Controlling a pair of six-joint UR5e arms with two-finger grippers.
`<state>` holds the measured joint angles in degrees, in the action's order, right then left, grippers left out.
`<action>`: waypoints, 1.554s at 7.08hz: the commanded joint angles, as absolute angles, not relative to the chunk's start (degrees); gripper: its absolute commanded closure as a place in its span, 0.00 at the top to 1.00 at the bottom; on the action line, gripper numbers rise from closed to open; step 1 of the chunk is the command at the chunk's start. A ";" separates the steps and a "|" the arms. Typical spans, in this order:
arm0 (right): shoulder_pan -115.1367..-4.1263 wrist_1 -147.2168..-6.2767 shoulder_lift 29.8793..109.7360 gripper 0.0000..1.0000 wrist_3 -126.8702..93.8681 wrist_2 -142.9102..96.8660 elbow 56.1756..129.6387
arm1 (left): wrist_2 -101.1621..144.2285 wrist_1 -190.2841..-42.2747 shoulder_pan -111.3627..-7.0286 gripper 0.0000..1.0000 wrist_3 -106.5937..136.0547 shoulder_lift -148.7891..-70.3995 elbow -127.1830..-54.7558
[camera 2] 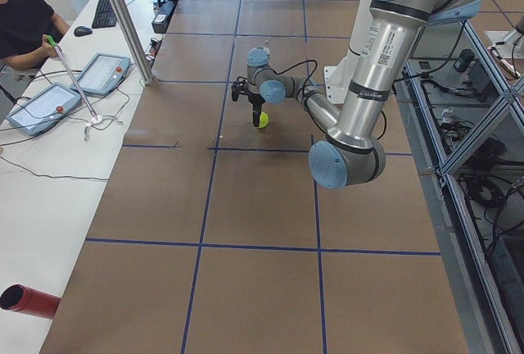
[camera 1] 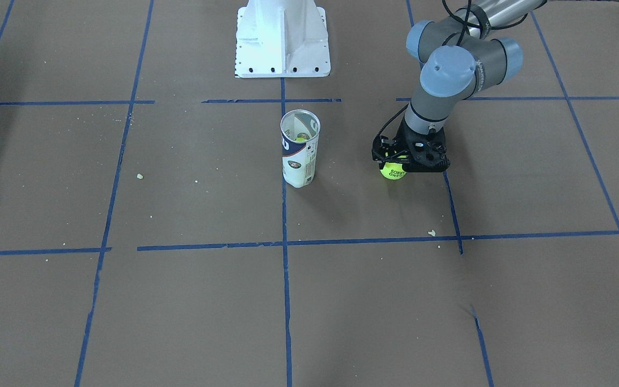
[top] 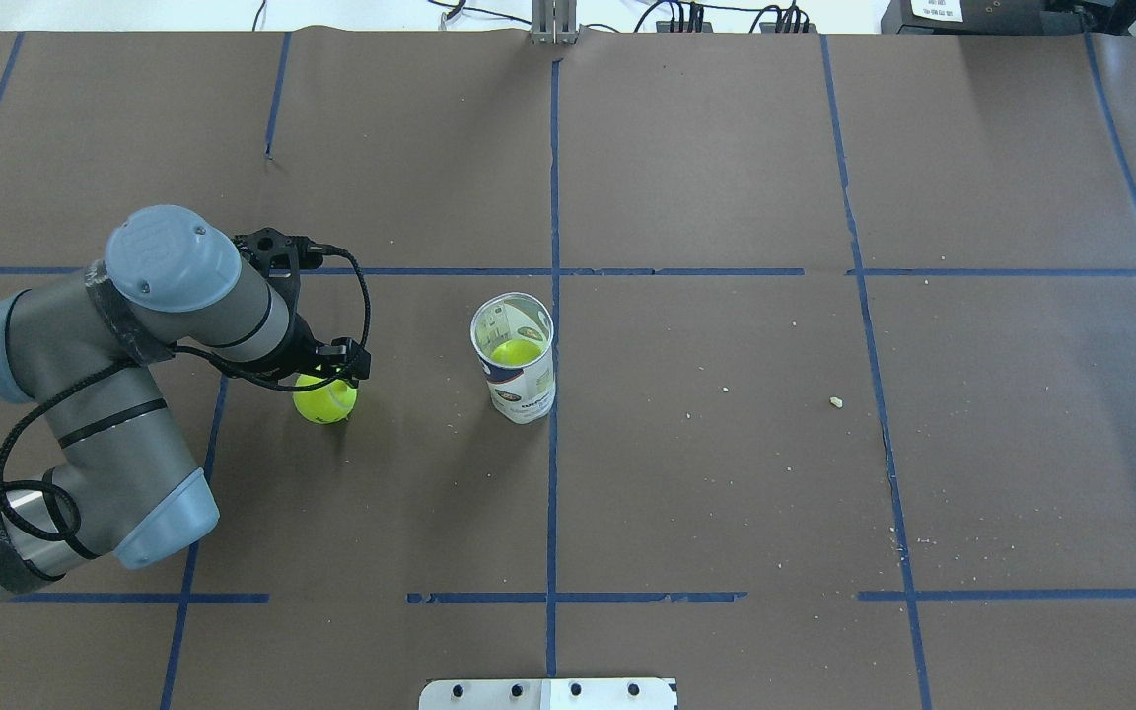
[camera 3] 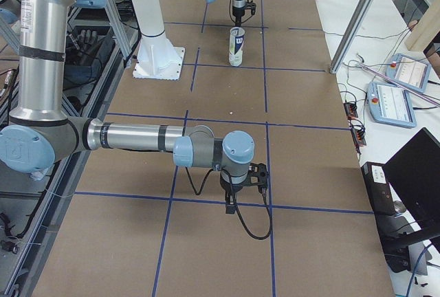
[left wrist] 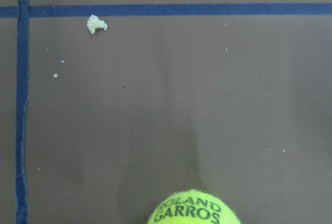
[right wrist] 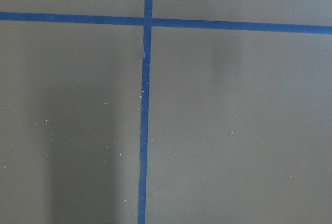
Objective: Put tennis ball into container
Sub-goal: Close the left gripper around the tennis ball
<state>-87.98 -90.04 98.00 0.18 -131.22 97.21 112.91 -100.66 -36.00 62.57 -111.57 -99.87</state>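
Observation:
The tennis ball (camera 1: 393, 171) is bright yellow-green with black lettering, and my left gripper (camera 1: 400, 163) is open over it, close over the brown table. The ball (top: 324, 400) is to the left of the container in the overhead view. In the left wrist view only the ball's top (left wrist: 193, 211) shows, at the bottom edge. The container (camera 1: 300, 148), a clear tube with a white and navy label, stands upright and open-topped near the table's middle (top: 517, 360). A second yellow-green ball (top: 516, 351) lies inside it. My right gripper (camera 3: 237, 201) hovers far off over the table; I cannot tell whether it is open or closed.
The white robot base (camera 1: 282, 40) stands behind the tube. Blue tape lines cross the brown table, and small crumbs (camera 1: 431, 233) lie on it. Operator tablets (camera 2: 102, 71) and a red cylinder (camera 2: 29, 301) sit on the white side bench.

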 commanded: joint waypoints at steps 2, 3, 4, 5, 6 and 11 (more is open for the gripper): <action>-87.98 -90.00 98.00 1.00 0.18 -131.22 97.21 | 112.94 -102.04 -35.42 1.00 62.75 -111.53 -99.05; -87.98 -90.00 98.00 1.00 0.18 -131.22 97.21 | 112.94 -102.04 -35.33 1.00 62.67 -111.53 -98.97; -87.98 -90.00 98.00 1.00 0.18 -131.22 97.21 | 112.94 -102.04 -35.16 1.00 62.67 -111.53 -98.88; -87.98 -90.00 98.00 1.00 0.18 -131.22 97.21 | 113.03 -102.04 -35.07 1.00 62.67 -111.53 -99.05; -87.98 -90.00 98.00 1.00 0.18 -131.22 97.21 | 113.03 -102.04 -35.07 1.00 62.75 -111.53 -99.05; -87.98 -90.00 98.00 1.00 0.18 -131.22 97.21 | 112.94 -101.08 -35.59 0.00 62.58 -111.27 -103.15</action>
<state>-87.98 -90.00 98.00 0.17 -131.22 97.21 113.03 -101.83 -35.23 62.68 -111.42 -100.39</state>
